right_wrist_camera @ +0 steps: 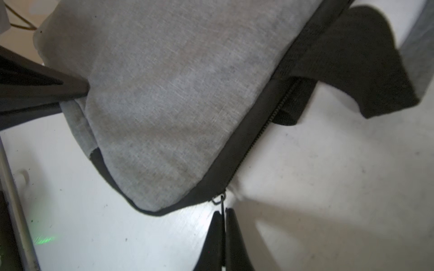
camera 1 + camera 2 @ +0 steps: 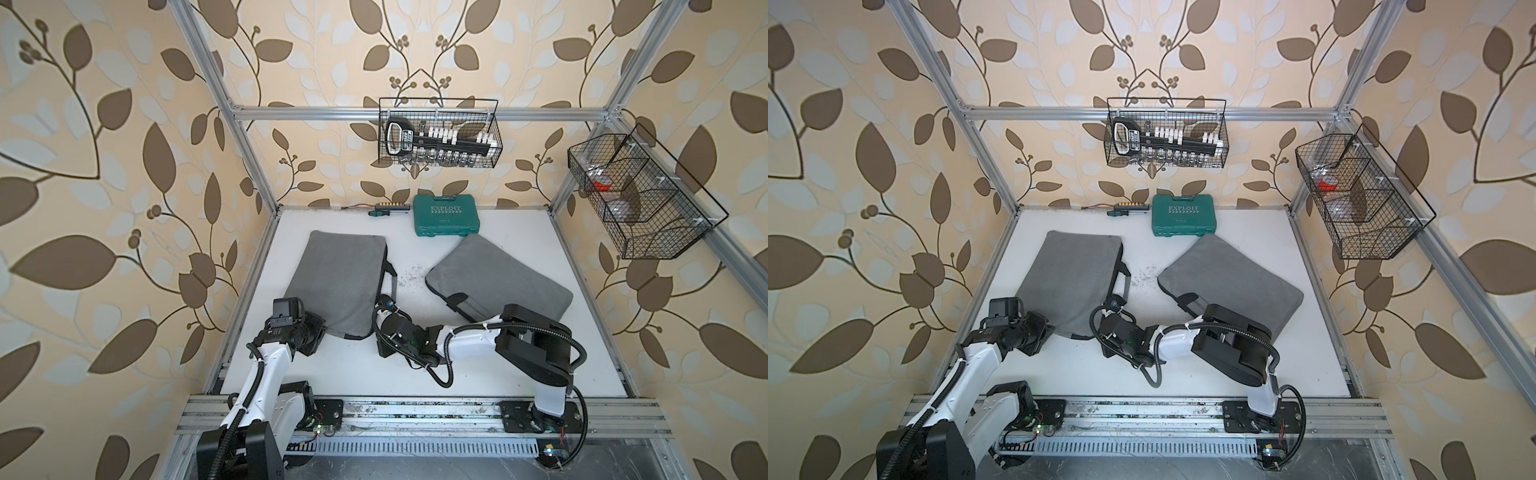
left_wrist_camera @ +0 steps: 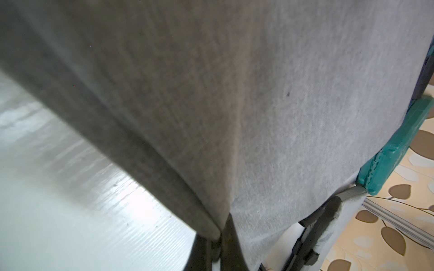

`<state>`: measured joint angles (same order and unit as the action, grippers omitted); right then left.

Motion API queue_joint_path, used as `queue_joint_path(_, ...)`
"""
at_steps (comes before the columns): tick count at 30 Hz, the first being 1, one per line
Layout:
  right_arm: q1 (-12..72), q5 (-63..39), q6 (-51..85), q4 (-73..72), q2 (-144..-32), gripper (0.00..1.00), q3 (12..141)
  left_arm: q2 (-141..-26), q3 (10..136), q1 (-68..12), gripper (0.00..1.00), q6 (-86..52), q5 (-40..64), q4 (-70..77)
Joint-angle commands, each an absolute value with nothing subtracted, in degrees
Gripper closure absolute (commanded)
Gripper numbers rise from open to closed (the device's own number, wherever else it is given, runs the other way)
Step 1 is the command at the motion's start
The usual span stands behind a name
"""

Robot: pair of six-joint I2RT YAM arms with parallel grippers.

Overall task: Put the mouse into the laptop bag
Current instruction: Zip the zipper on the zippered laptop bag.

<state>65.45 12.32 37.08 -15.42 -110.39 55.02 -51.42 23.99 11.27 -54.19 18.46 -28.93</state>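
Observation:
A grey laptop bag (image 2: 340, 278) (image 2: 1073, 274) with black trim lies at the table's left. My left gripper (image 2: 323, 332) (image 3: 220, 237) is shut on the fabric of its near left corner. Its black finger (image 1: 70, 86) shows in the right wrist view, pressing into the bag (image 1: 176, 93). My right gripper (image 2: 383, 309) (image 1: 223, 211) is shut on the thin metal zipper pull (image 1: 222, 203) at the bag's near right corner. The zipper (image 1: 270, 117) runs along the black edge, and a black handle (image 1: 366, 63) lies beside it. The mouse is out of view.
A second grey bag (image 2: 498, 274) lies tilted at the right, partly under my right arm. A green tool case (image 2: 446, 220) and a screwdriver (image 2: 386, 212) sit by the back wall. Wire baskets (image 2: 438, 133) (image 2: 640, 195) hang on the back and right frames.

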Motion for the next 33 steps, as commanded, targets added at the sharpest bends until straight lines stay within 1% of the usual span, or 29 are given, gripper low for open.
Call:
queue_joint_path(1, 66.4, 15.3, 33.3, -13.1, -110.2, 1.00, 55.5, -51.4, 28.3, 12.7, 0.97, -51.8, 13.6, -32.2)
queue_joint_path(2, 66.3, 13.0, 32.4, -14.8, -110.6, 1.00, 55.6, -51.2, 28.3, 12.7, 0.84, -52.1, 14.2, -32.7)
queue_joint_path(3, 66.3, 10.9, 31.5, -17.4, -110.8, 1.00, 55.3, -50.7, 28.0, 12.8, 0.58, -52.5, 14.9, -33.4)
queue_joint_path(4, 66.3, 9.1, 30.4, -19.9, -111.1, 1.00, 55.2, -49.9, 27.6, 12.8, 0.35, -53.1, 15.4, -34.0)
queue_joint_path(5, 66.4, 6.7, 29.4, -22.0, -111.6, 1.00, 55.3, -48.6, 26.5, 12.7, 0.21, -53.5, 16.7, -34.0)
queue_joint_path(6, 66.4, 5.1, 28.7, -23.1, -112.4, 1.00, 56.3, -47.2, 25.5, 12.8, 0.08, -54.2, 18.0, -34.2)
queue_joint_path(7, 66.4, 4.3, 28.1, -23.1, -113.4, 1.00, 57.6, -45.6, 24.5, 12.7, 0.02, -55.0, 18.8, -34.9)
queue_joint_path(8, 66.7, 3.6, 27.2, -22.3, -114.8, 1.00, 59.9, -43.9, 23.7, 12.8, 0.01, -55.6, 19.4, -35.8)
queue_joint_path(11, 68.0, 0.9, 23.8, -22.0, -118.9, 1.00, 65.1, -39.5, 21.2, 12.8, 0.01, -57.1, 22.2, -38.1)
queue_joint_path(14, 70.8, 2.5, 18.9, -23.7, -120.7, 1.00, 67.5, -36.5, 17.9, 12.8, 0.01, -58.6, 26.8, -36.3)
queue_joint_path(19, 73.2, 2.4, 15.5, -26.4, -120.7, 1.00, 67.6, -36.8, 14.9, 12.8, 0.02, -59.5, 29.6, -34.7)
queue_joint_path(21, 73.1, 1.0, 15.4, -27.7, -120.2, 1.00, 66.7, -37.6, 14.5, 12.8, 0.05, -59.6, 29.7, -33.5)
queue_joint_path(22, 73.2, -0.1, 15.3, -28.0, -119.9, 1.00, 66.4, -37.9, 14.3, 12.8, 0.10, -59.6, 29.7, -32.9)
queue_joint_path(25, 73.7, -0.5, 13.8, -27.9, -119.5, 1.00, 65.6, -39.4, 14.5, 12.8, 0.31, -59.3, 28.8, -31.9)
queue_joint_path(27, 73.8, 0.0, 13.2, -28.3, -119.1, 1.00, 64.5, -40.5, 15.5, 12.8, 0.49, -58.6, 27.4, -32.5)
queue_joint_path(30, 73.5, 3.4, 12.8, -29.0, -118.7, 1.00, 62.5, -41.8, 17.3, 12.8, 0.73, -57.3, 25.3, -34.4)
queue_joint_path(33, 72.3, 6.6, 13.6, -26.9, -118.5, 1.00, 62.0, -42.1, 18.6, 12.8, 0.87, -56.3, 24.1, -36.0)
